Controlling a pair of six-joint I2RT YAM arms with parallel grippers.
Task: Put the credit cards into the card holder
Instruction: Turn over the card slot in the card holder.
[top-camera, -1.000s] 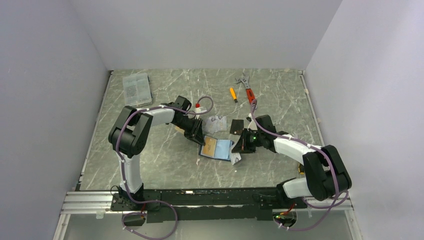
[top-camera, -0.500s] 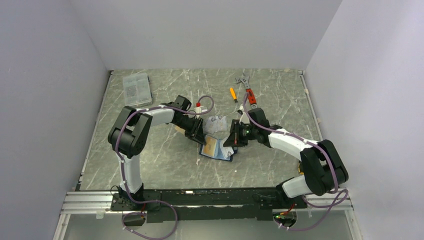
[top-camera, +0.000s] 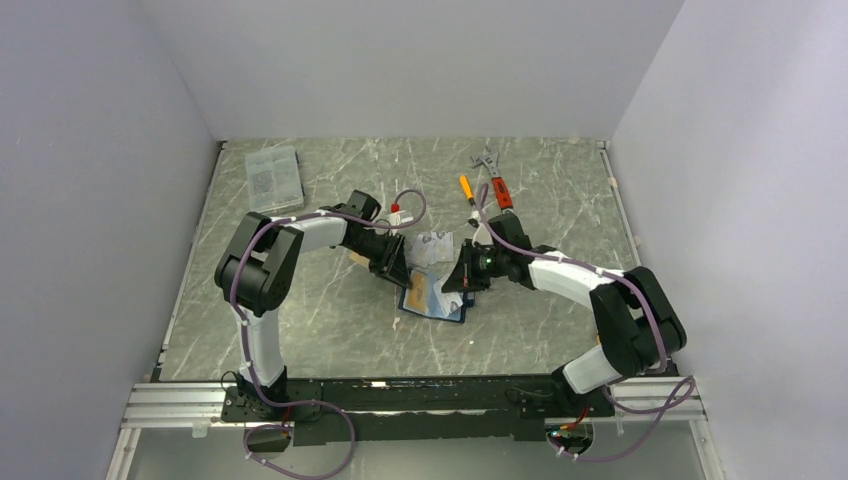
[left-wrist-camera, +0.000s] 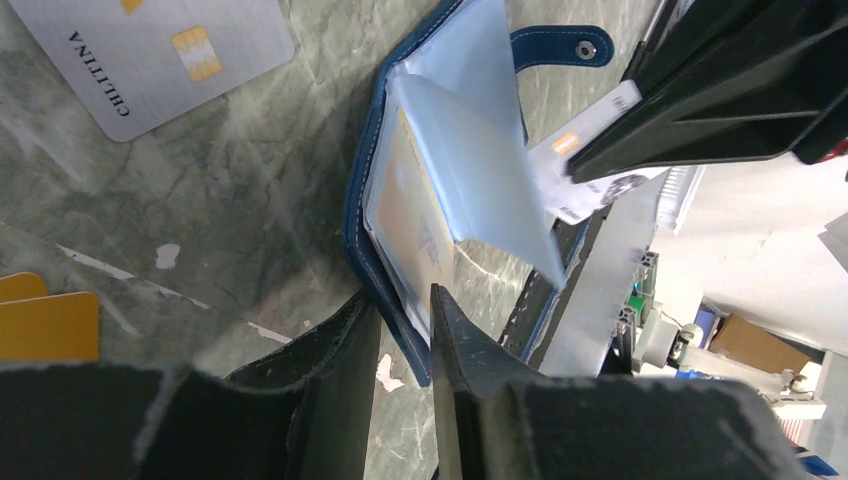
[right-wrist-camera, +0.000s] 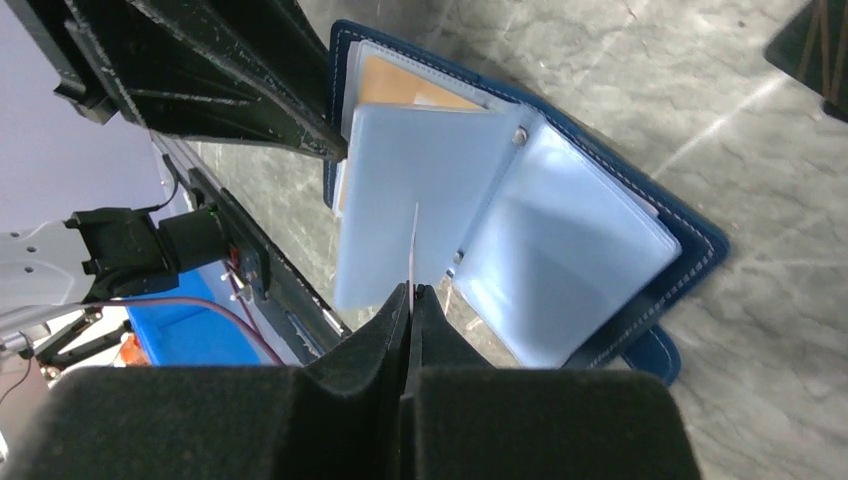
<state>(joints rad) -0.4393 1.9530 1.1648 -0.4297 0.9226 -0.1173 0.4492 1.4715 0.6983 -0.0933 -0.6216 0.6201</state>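
My left fingers (left-wrist-camera: 318, 385) clamp the cover of the open card holder (left-wrist-camera: 455, 140). My right fingers (right-wrist-camera: 360, 345) pinch 1 silvery-white credit card (left-wrist-camera: 585, 165) over it.

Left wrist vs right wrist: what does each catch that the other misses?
Left wrist only: a loose silvery card, orange cards at the frame edge, the snap tab, and the flat face of the white card. Right wrist only: a black card in the corner; the white card shows edge-on there. Both: the open card holder with a sleeved orange card, the left claw clamping its cover, the right claw shut on the white card.
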